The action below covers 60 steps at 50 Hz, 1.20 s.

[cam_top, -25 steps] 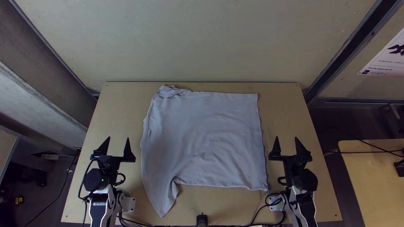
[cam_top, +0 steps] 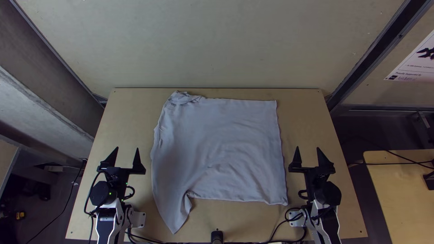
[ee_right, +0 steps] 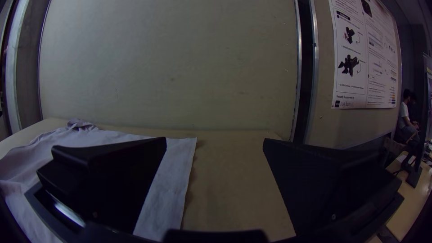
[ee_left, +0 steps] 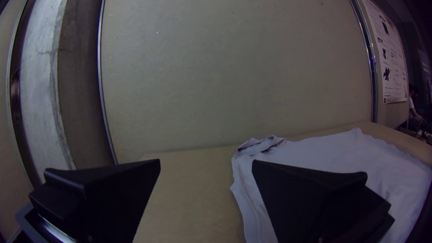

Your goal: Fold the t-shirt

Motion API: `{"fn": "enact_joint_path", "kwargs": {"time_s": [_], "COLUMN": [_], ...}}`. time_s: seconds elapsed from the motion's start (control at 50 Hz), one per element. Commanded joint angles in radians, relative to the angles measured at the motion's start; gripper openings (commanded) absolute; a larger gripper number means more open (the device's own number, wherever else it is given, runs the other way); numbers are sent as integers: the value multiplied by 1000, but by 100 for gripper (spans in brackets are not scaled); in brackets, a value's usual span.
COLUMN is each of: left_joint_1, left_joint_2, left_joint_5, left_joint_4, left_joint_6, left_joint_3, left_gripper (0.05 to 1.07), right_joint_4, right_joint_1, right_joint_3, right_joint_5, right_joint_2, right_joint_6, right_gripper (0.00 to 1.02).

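Note:
A pale grey-lilac t-shirt [cam_top: 226,149] lies spread flat on the table, its far left corner bunched and one part trailing down toward the near edge. To its left, my left gripper [cam_top: 127,156] stands open with nothing between its fingers. On the shirt's other side my right gripper [cam_top: 308,156] is open and holds nothing. In the left wrist view the left gripper [ee_left: 206,166] has its fingers wide apart, the shirt [ee_left: 310,153] partly behind one of them. The right gripper [ee_right: 215,144], in the right wrist view, is spread wide beside the shirt's edge [ee_right: 175,180].
The wooden table [cam_top: 131,117] has bare strips left and right of the shirt. Behind its far edge rises a pale wall panel [cam_top: 212,45]. Black cables [cam_top: 280,226] run along the near edge, beside a small black post [cam_top: 217,236].

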Motion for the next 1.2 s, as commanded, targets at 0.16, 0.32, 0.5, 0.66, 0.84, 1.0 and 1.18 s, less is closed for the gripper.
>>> {"fn": "enact_joint_path", "kwargs": {"time_s": [0.16,0.32,0.5,0.66,0.84,1.0,1.18], "left_joint_1": [-5,-6,-6,-6,-6,23,61], "left_joint_2": [-8,-8,-8,-8,-8,-8,-11], "left_joint_5": [6,5,6,5,5,5,5], "left_joint_4": [-15,-15,-15,-15,-15,-15,-4], "left_joint_6": [17,15,15,9,9,-5,-26], "left_joint_3": [-48,-47,-48,-47,-47,-48,-42], "left_gripper": [103,103,103,103,103,103,103], "right_joint_4": [8,8,8,8,8,10,22], "right_joint_1": [-3,-4,-3,-4,-1,5,83], "right_joint_3": [-21,-21,-21,-21,-21,-21,11], "right_joint_5": [4,4,4,4,4,4,6], "right_joint_2": [-7,-7,-7,-8,-7,-8,-10], "right_joint_6": [-8,-8,-8,-8,10,17,14], "right_gripper": [98,98,98,98,98,98,98]}}
